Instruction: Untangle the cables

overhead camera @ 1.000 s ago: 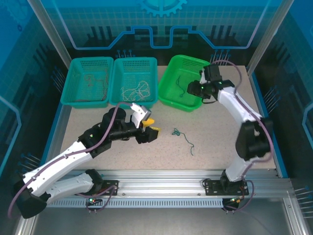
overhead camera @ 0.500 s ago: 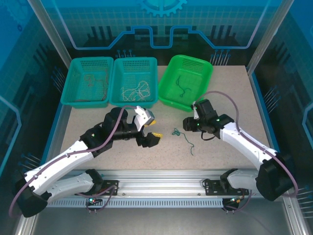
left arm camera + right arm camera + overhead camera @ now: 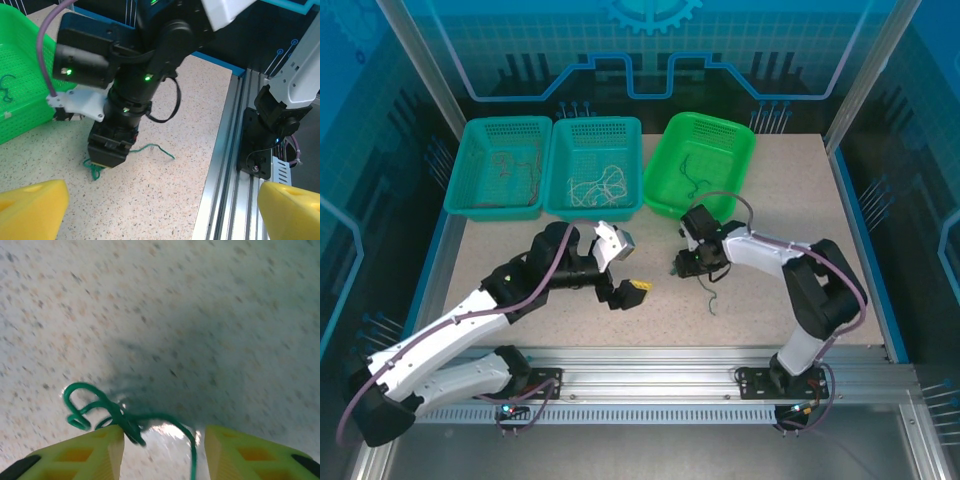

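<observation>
Cables are being found in four places. One dark green cable (image 3: 706, 290) is being left loose on the tabletop (image 3: 740, 320), near its middle. A second green cable (image 3: 692, 178) is being carried in the green basket (image 3: 735, 150), cream cables (image 3: 595, 185) in the middle teal basket (image 3: 592, 122), and a faint reddish cable (image 3: 505, 165) in the left teal basket (image 3: 505, 122). All three baskets are being lined up along the far edge, with the green one turned off-square. The right end effector (image 3: 678, 268) is being pointed straight down onto the knotted end of the loose cable, tips at the tabletop. In the right wrist view its yellow fingers (image 3: 90, 452) are being held apart: the knot is sitting just beside one finger, one strand is being passed through the gap, and nothing is being clamped. The left end effector (image 3: 628, 264) is being held just left of that cable, clear of it, with jaws spread wide and nothing between them. From the left wrist view, the loose tail is being seen trailing away from under the right end effector.
</observation>
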Robot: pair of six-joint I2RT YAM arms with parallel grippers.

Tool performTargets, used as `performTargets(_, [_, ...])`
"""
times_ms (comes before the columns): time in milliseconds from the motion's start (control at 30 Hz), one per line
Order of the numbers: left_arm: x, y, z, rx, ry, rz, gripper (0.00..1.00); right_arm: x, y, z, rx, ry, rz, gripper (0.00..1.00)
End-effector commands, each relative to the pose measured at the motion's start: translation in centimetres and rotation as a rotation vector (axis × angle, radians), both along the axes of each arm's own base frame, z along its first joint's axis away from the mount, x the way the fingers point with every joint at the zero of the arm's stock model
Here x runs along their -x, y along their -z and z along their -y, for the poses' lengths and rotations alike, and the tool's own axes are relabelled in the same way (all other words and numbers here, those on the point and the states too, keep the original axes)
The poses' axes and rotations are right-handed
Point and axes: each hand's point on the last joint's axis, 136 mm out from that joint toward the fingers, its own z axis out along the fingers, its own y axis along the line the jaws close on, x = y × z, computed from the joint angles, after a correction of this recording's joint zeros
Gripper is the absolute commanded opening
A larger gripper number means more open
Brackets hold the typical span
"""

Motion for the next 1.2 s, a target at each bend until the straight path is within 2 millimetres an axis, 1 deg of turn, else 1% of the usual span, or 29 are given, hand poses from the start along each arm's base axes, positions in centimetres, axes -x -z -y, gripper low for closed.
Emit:
performTargets(0, [0.7, 0.4, -0.3, -0.008, 0.011, -0.010, 0.98, 0.3, 1.0, -1.9, -0.011, -0.075, -0.036, 0.45])
performTargets(100, [0.6, 0.5, -0.3, -0.011, 0.003, -0.007, 0.98, 0.5, 2.0, -2.2, -0.004, -0.082, -0.068, 0.41])
performTargets(267, [0.4, 0.5, -0.3, -0.010, 0.001, -0.005, 0.98, 1.2, 2.9, -2.2, -0.002, -0.076, -0.104, 0.23])
performTargets(400, [0.5, 0.8, -0.1, -0.012, 0.013, -0.006, 0.99, 1.4, 2.5, -2.1, -0.011, -0.076, -0.098, 0.10])
performTargets(500, [0.7, 1.0, -0.1, -0.014, 0.028, -0.007, 0.99, 1.3, 1.6, -2.2, -0.029, -0.070, -0.072, 0.01])
performTargets(533, [0.9, 1.1, 0.0, -0.014, 0.034, -0.010, 0.99, 1.2, 1.2, -2.2, -0.038, -0.065, -0.059, 0.00])
performTargets(667, [1.6, 1.0, 0.1, -0.003, 0.073, -0.006, 0.99, 0.6, -1.4, -2.6, -0.094, -0.052, 0.007, 0.00])
performTargets(800, [2.4, 0.9, 0.3, 0.009, 0.126, -0.005, 0.99, -0.3, -4.7, -2.5, -0.161, -0.014, 0.080, 0.00])
performTargets(900, [2.7, 1.0, 0.5, 0.005, 0.144, -0.017, 0.99, -0.9, -7.4, -2.2, -0.214, 0.019, 0.141, 0.00])
performTargets(967, [2.5, 0.9, 0.5, 0.002, 0.138, -0.019, 0.99, -1.4, -9.4, -1.9, -0.247, 0.045, 0.187, 0.00])
performTargets(1033, [2.2, 1.0, 0.5, -0.001, 0.122, -0.019, 0.99, -2.0, -11.8, -1.4, -0.283, 0.077, 0.249, 0.00])
performTargets(1100, [1.6, 1.1, 0.4, -0.005, 0.084, -0.022, 0.99, -2.8, -14.2, -0.8, -0.310, 0.109, 0.315, 0.00])
performTargets(1167, [0.3, 1.2, 0.2, -0.011, 0.009, -0.038, 0.99, -4.2, -16.6, 0.1, -0.334, 0.152, 0.388, 0.00])
